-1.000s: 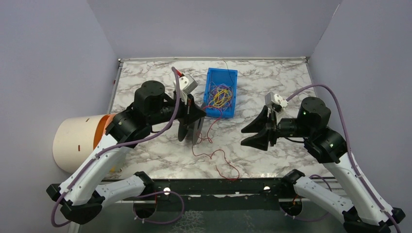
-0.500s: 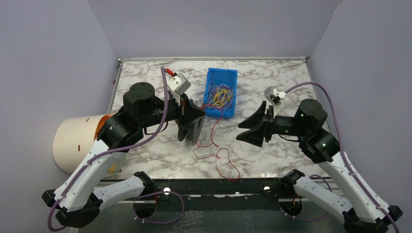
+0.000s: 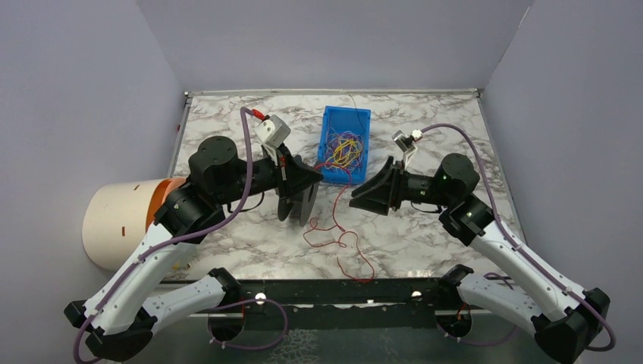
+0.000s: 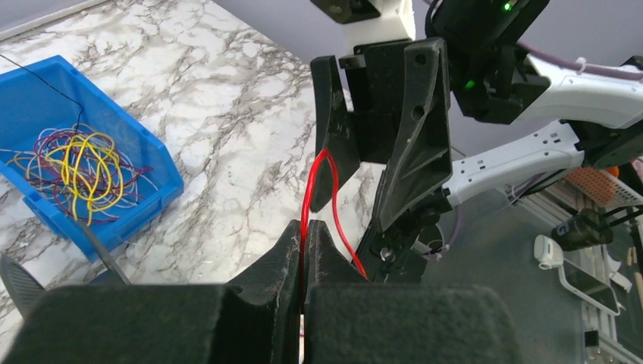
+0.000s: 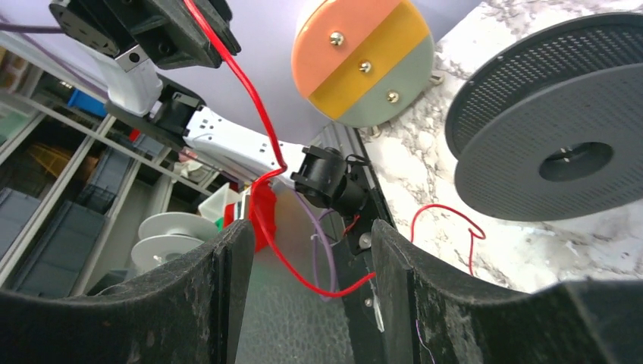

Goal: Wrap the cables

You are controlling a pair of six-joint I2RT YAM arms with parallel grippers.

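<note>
1. Just off the near-left corner of the blue bin (image 3: 345,120), my left gripper (image 4: 305,231) is pinched tight on a red wire (image 4: 303,218). The strand rises straight out of the closed fingertips and arches over in a narrow loop.
2. Off the bin's near-right corner, my right gripper (image 5: 309,235) faces the left one, jaws standing well apart with nothing clamped. The red wire crosses the gap between its fingers (image 5: 220,303); whether it brushes either one I cannot tell.
3. Both grippers hang on the near side of the bin, close together but not touching, with the red loop between them.
4. Inside the bin lie the rest of the cables (image 3: 343,150), a loose tangle of yellow, purple, red and orange strands on its floor. One thin black strand (image 4: 38,76) pokes out over the bin's far wall.
5. From my left gripper the red wire hangs down and trails away over the marble table (image 3: 425,121) in loose squiggles, ending close to the table's near edge.
6. A black spool (image 5: 546,136) sits on the marble to the near-left of the bin. From overhead it is partly hidden under my left gripper.
7. Well to the left of the bin, past the table's left edge, a cream cylinder (image 3: 121,224) lies on its side. Its end cap (image 5: 364,61), striped orange, yellow and grey-green, is turned toward the spool.
</note>
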